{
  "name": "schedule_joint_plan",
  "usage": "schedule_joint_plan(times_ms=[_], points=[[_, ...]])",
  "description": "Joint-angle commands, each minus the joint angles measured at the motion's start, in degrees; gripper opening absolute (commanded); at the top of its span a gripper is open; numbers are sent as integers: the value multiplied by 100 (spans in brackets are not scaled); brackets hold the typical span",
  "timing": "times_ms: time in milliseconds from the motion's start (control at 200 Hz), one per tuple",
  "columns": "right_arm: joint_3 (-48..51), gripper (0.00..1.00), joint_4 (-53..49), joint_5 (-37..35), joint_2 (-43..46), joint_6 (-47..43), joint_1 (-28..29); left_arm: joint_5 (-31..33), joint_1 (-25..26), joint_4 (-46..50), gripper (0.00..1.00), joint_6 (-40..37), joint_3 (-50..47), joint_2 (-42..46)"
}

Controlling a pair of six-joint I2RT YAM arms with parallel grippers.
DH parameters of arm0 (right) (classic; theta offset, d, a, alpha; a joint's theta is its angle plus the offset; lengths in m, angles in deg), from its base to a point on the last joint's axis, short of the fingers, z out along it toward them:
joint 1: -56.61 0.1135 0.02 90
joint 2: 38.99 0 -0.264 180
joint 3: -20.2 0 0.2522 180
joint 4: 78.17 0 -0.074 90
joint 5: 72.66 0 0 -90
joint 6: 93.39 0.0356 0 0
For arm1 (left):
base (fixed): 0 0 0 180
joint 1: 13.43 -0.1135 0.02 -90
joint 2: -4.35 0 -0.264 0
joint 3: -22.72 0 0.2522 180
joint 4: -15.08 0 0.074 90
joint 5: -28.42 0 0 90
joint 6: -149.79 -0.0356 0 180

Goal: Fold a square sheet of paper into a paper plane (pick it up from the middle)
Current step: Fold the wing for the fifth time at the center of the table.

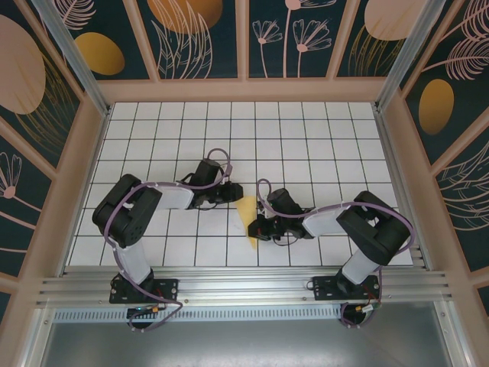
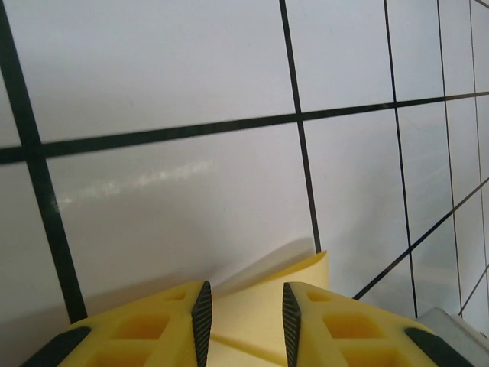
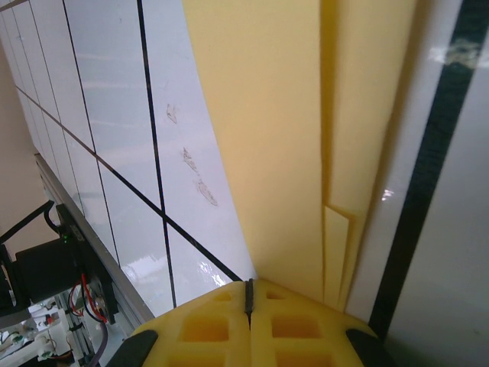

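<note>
Though creased, plane (image 2: 302, 271) between left fingers (image 2: 201, 321)

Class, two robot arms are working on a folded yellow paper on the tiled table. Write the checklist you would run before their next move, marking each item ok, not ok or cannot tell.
1. Yellow paper lies on the table, between both arms: ok.
2. Left fingers stand apart, with paper showing in the gap: ok.
3. Right fingers are shut at the paper's end: ok.
4. Right fingers are actually pinching the paper: cannot tell.
5. Long fold runs straight in the right wrist view: ok.
6. Paper lies fully flat: cannot tell.
</note>
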Motion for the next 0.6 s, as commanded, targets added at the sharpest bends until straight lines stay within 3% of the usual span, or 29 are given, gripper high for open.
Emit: schedule_joint_plan(times_ms=[0,285,455,595], points=[[228,0,-1050,-623,-342,-155,58,87,-75,328,35,-302,249,1],[31,0,-1074,-711,-439,-139,54,295,-171,823,38,-500,407,610],[-71,0,-1087,-745,-478,-133,54,-233,-177,295,38,-62,-153,1249],[-122,0,-1077,-741,-534,-135,54,-785,-62,-294,32,265,-682,1516]])
